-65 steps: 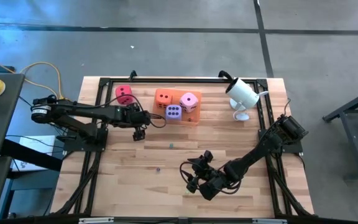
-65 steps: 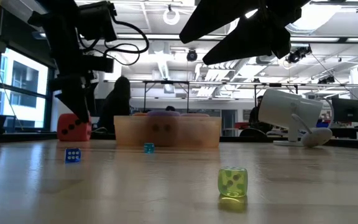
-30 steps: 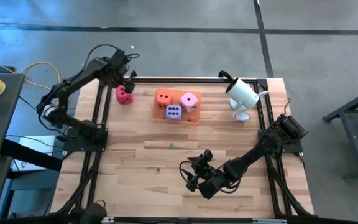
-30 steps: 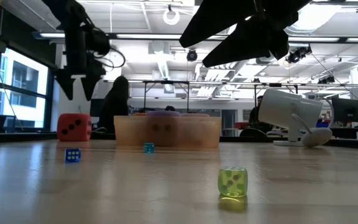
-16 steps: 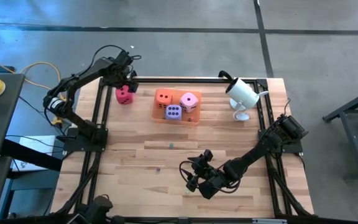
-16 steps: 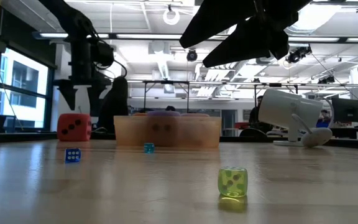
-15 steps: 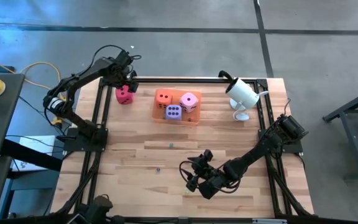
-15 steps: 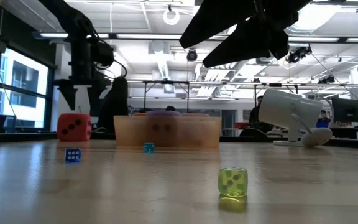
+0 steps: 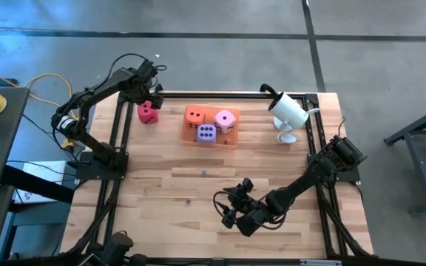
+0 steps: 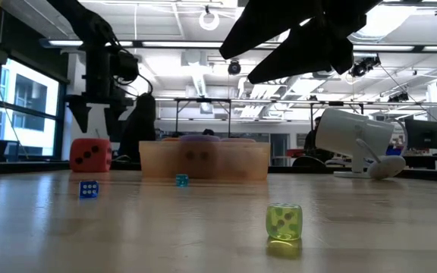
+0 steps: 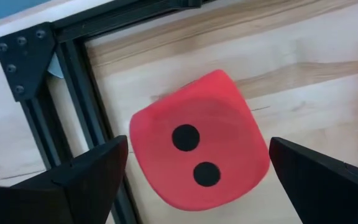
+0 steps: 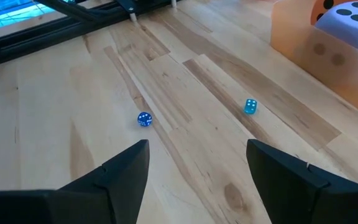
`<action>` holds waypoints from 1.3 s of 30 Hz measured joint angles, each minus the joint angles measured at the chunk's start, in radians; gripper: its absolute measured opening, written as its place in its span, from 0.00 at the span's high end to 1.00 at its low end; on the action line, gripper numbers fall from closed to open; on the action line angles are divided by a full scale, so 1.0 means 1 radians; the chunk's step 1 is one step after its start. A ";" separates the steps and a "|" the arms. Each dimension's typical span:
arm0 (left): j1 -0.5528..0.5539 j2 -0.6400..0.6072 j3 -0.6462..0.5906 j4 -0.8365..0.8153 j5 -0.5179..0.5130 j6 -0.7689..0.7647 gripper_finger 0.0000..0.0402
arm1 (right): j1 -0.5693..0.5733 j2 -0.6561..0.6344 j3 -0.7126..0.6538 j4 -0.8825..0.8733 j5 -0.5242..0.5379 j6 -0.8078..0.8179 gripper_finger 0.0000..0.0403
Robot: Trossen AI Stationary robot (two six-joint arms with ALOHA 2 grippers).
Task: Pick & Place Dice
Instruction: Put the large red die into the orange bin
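Observation:
The red-magenta die [image 9: 148, 112] rests flat on the wood near the table's far left corner, two pips facing up in the left wrist view [image 11: 216, 112]. My left gripper [image 9: 151, 97] hangs open just above it [image 10: 95, 114], one finger on either side and clear of it [image 11: 196, 144]. The orange die [image 9: 194, 114], light pink die [image 9: 225, 120] and purple die [image 9: 206, 133] sit inside the translucent orange tray [image 9: 231, 142]. My right gripper [image 9: 228, 210] hovers open over the near middle of the table [image 12: 197, 149].
Small dice lie on the wood: a blue one [image 10: 89, 189], a teal one [image 10: 181, 180] and a yellow-green one [image 10: 284, 222]. A white camera-like device [image 9: 287, 114] stands at the far right. A black frame rail [image 11: 73, 81] runs close beside the red die.
My left gripper has risen a little and moved across to above the red-magenta die near the table's far left corner, staying open. The die has stayed where it was. The right arm has kept still.

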 joint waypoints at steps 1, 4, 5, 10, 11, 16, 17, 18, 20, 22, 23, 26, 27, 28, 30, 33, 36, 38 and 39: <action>0.000 0.000 0.000 -0.001 0.002 -0.004 0.05 | 0.000 0.000 0.000 0.000 0.000 0.000 0.36; 0.000 0.000 0.000 -0.001 0.013 -0.023 0.05 | 0.002 0.000 0.000 0.000 0.000 0.000 0.36; 0.000 0.000 0.000 -0.001 0.024 -0.027 0.05 | 0.002 0.000 0.000 0.001 0.000 0.000 0.36; 0.000 0.000 0.000 -0.010 0.056 -0.031 0.05 | 0.002 0.000 0.000 0.006 -0.003 0.000 0.36; 0.000 0.000 -0.001 -0.014 0.055 -0.038 0.05 | 0.002 0.000 0.000 0.006 -0.003 0.000 0.36; 0.007 0.000 -0.002 -0.050 0.052 -0.062 0.05 | 0.002 0.000 0.000 0.007 -0.025 0.000 0.36; 0.012 0.000 -0.002 -0.055 0.053 -0.064 0.05 | 0.002 0.000 0.000 0.007 -0.027 0.001 0.36; 0.017 0.000 -0.003 -0.063 0.053 -0.067 0.05 | 0.003 0.000 0.000 0.007 -0.027 0.001 0.36; 0.026 -0.001 -0.006 -0.075 0.052 -0.068 0.05 | 0.003 0.000 0.000 0.007 -0.027 0.002 0.36; 0.027 -0.001 -0.007 -0.076 0.051 -0.066 0.05 | 0.003 0.000 0.000 0.007 -0.027 0.019 0.36; 0.026 -0.002 -0.011 -0.074 0.052 -0.067 0.05 | 0.003 0.000 0.000 0.006 -0.027 0.022 0.36; 0.024 -0.002 -0.024 -0.073 0.053 -0.079 0.05 | 0.005 0.000 0.000 0.006 -0.027 0.023 0.36; 0.024 -0.002 -0.025 -0.069 0.054 -0.081 0.05 | 0.006 0.000 0.000 0.006 -0.027 0.023 0.36; 0.024 -0.002 -0.029 -0.065 0.054 -0.090 0.05 | 0.008 0.000 0.000 0.006 -0.027 0.023 0.36; 0.027 -0.002 -0.040 -0.064 0.078 -0.124 0.05 | 0.011 0.000 0.000 0.006 -0.027 0.023 0.36; 0.043 -0.002 -0.045 -0.054 0.111 -0.139 0.06 | 0.016 0.000 0.000 0.006 -0.027 0.038 0.36; 0.047 -0.002 -0.049 -0.053 0.133 -0.143 0.07 | 0.016 0.000 0.000 0.006 -0.027 0.045 0.36; 0.046 -0.002 -0.049 -0.053 0.144 -0.143 0.07 | 0.015 0.000 0.000 0.006 -0.027 0.045 0.36; 0.045 -0.002 -0.049 -0.053 0.146 -0.143 0.07 | 0.015 0.000 0.000 0.006 -0.027 0.045 0.36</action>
